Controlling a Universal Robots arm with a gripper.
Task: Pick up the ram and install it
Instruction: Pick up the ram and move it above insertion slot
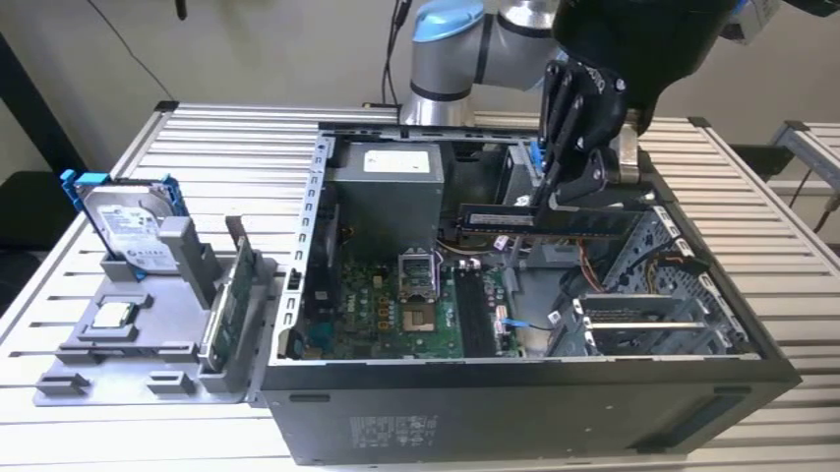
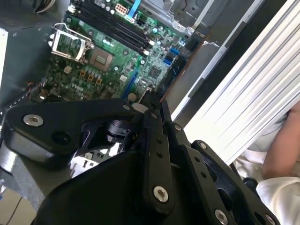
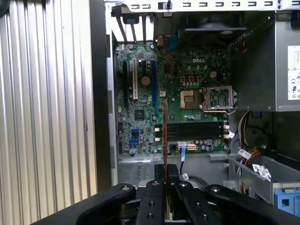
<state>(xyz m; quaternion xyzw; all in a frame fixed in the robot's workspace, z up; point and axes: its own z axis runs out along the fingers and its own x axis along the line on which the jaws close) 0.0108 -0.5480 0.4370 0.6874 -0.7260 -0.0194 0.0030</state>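
Step in hand: carrying to the board, pickup done. My claw [image 3: 164,182] is clamped on the ram [image 3: 164,133], which hangs edge-down over the open computer case [image 1: 525,413]. Below it, the memory slots [image 3: 194,132] look empty. The stick sits crosswise to them, so I judge seating calls for a turn into line. Farther off, the grey tray [image 1: 132,369] holds a hard drive [image 1: 129,221] and a small chip [image 1: 116,315].

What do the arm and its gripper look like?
The arm is a round silver-grey tube with a light blue joint cap. The gripper is black, and its fingers are flat jointed links pinned with silver screws.
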